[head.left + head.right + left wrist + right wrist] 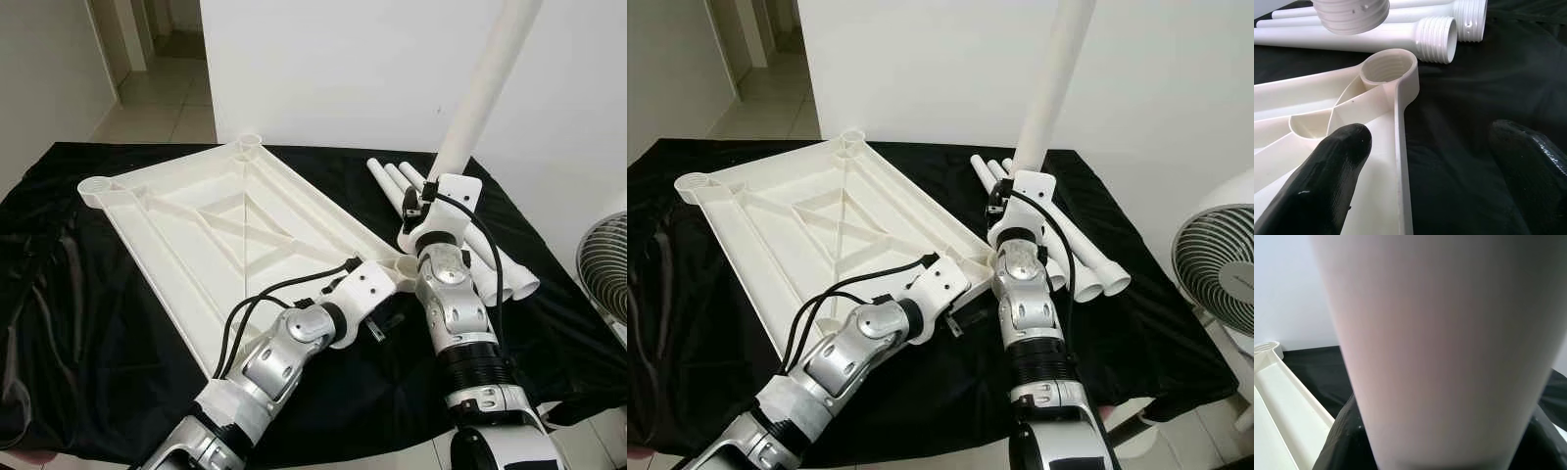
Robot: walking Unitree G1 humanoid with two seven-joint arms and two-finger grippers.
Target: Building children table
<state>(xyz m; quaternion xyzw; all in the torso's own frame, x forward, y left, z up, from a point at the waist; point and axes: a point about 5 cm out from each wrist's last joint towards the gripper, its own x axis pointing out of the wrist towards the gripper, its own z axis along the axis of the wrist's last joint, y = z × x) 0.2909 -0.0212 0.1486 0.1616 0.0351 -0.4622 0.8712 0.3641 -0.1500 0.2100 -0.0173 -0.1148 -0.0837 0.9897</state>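
Right end effector (423, 204): closed around a white leg (487, 83), holding it upright and a little tilted; the leg's threaded lower end hangs just above the near right corner socket (1389, 67) of the tabletop.
Left end effector (1425, 166): open; one black finger (1322, 181) lies on the inner side of the tabletop rim, the other finger (1530, 166) is over the black cloth outside the rim, so the rim stands between them. I cannot tell if the fingers touch the rim.
Tabletop (206, 230): white plastic, lying upside down on the black cloth, ribs facing up, turned at an angle to the table edge; round sockets at its corners.
Corner socket: threaded inside, empty, just in front of the left end effector.
Spare legs (500, 264): white tubes with threaded ends, lying side by side on the cloth to the right of the tabletop, behind the right arm.
Cloth (88, 362): black, covers the table (411, 458).
Fan (1215, 269): stands on the floor at the right of the table.
Wall (343, 69): white, behind the table.
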